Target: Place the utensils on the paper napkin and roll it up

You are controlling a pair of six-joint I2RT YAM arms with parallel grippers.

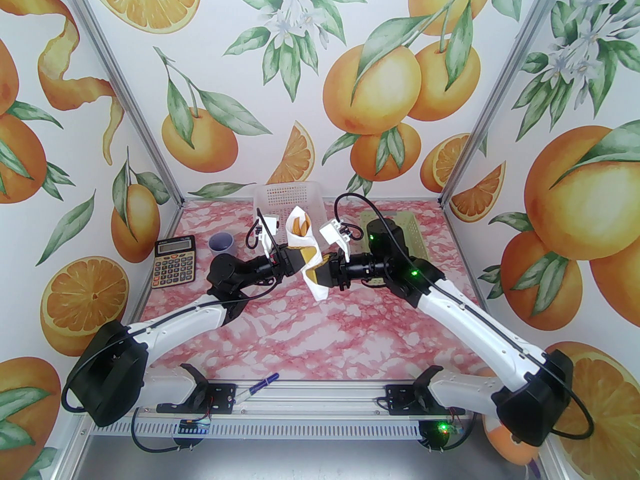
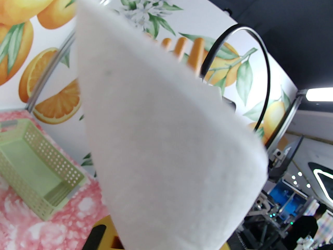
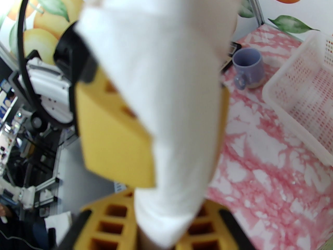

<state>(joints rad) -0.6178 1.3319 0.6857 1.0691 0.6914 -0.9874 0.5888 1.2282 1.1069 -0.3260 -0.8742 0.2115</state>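
Table (image 1: 310,328): pink marbled top, with both arms meeting above its middle.
White basket (image 1: 285,195): at the far edge, behind the roll.
Paper napkin (image 1: 302,240): rolled into a tube and held off the table, tilted.
Left gripper (image 1: 299,263): clamped on the roll from the left.
Right gripper (image 1: 320,273): clamped on the roll from the right.
Utensils (image 1: 301,225): inside the roll, with orange-brown ends poking out of the top.

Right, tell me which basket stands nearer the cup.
The white basket, back centre, by the cup; the green basket lies far off to the right.
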